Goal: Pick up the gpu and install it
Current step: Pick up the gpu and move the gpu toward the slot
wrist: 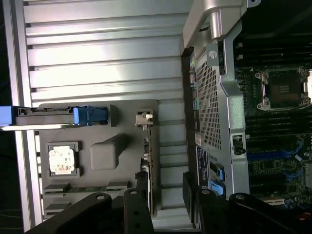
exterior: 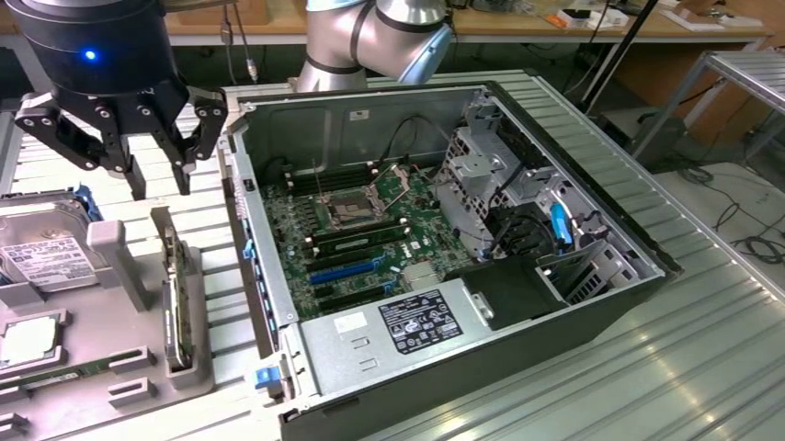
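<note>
hard drive (exterior: 43, 255) and cpu (exterior: 28, 342) on tray (exterior: 123, 276)

Exterior view: high, angled down over the open computer case (exterior: 356, 115) and parts tray (exterior: 123, 253) — wrist view looks straight down past the tool (wrist: 165, 179), closer, sharing both.

No word, number or brand can be read anywhere. Several labels carry print too fine to make out. Inside the open black computer case (exterior: 583, 175), at its near end, a black rectangular label with white print (exterior: 417, 319) sits on the silver metal power-supply box (exterior: 368, 358), with a small plain white sticker (exterior: 351, 322) just beside it. A small white sticker (exterior: 359, 115) stands on the case's grey far inner wall. Outside the case, to the exterior view's left, a white paper label (exterior: 43, 259) lies on the silver hard drive (exterior: 31, 225); its lines are illegible.
</note>
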Tool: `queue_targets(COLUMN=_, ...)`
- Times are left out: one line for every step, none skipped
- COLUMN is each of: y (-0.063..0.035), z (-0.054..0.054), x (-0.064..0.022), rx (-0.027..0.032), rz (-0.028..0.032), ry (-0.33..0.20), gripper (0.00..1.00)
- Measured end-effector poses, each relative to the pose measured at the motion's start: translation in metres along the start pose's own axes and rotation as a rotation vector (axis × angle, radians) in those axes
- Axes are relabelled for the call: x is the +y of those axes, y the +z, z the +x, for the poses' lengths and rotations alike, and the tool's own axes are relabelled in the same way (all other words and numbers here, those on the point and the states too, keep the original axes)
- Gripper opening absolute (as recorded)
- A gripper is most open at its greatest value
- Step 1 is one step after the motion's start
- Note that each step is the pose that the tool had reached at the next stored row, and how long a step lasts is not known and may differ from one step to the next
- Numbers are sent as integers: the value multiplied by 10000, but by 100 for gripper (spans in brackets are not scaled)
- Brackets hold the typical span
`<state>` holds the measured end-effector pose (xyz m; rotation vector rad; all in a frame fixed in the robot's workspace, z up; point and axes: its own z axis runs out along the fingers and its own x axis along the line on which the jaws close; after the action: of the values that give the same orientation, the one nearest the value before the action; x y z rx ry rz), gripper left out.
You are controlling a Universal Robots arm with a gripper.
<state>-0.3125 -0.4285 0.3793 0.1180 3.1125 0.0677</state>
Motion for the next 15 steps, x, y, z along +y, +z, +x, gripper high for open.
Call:
queue_targets(y=0, z=0, x=0, rx=0, rz=0, ry=0, gripper=42)
queue_targets(y=0, z=0, x=0, rx=0, rz=0, ry=0, gripper=42)
queue_targets(y=0, z=0, x=0, rx=0, rz=0, ry=0, gripper=42)
queue_targets(y=0, z=0, x=0, rx=0, rz=0, ry=0, gripper=42)
queue_targets(y=0, z=0, x=0, rx=0, rz=0, ry=0, gripper=42)
queue_targets(y=0, z=0, x=0, rx=0, rz=0, ry=0, gripper=42)
queue_targets(y=0, z=0, x=0, rx=0, rz=1, ry=-1, gripper=42)
queue_targets(y=0, z=0, x=0, rx=0, rz=1, ry=0, gripper=42)
queue_targets(y=0, z=1, x=-2, rx=0, rz=0, ry=1, gripper=42)
queue_targets(y=1, z=3, x=-4, rx=0, rz=-1, ry=1, gripper=42)
queue_targets(y=1, z=3, x=-7, rx=0, rz=0, ry=0, gripper=42)
queue_targets(y=3, z=4, x=-14, rx=0, rz=0, ry=-1, gripper=42)
queue_targets(y=3, z=9, x=-22, rx=0, rz=1, ry=0, gripper=42)
queue_targets(y=6, z=19, x=-34, rx=0, rz=1, ry=1, gripper=42)
queue_targets(y=8, z=26, x=-43, rx=1, rz=3, ry=0, gripper=42)
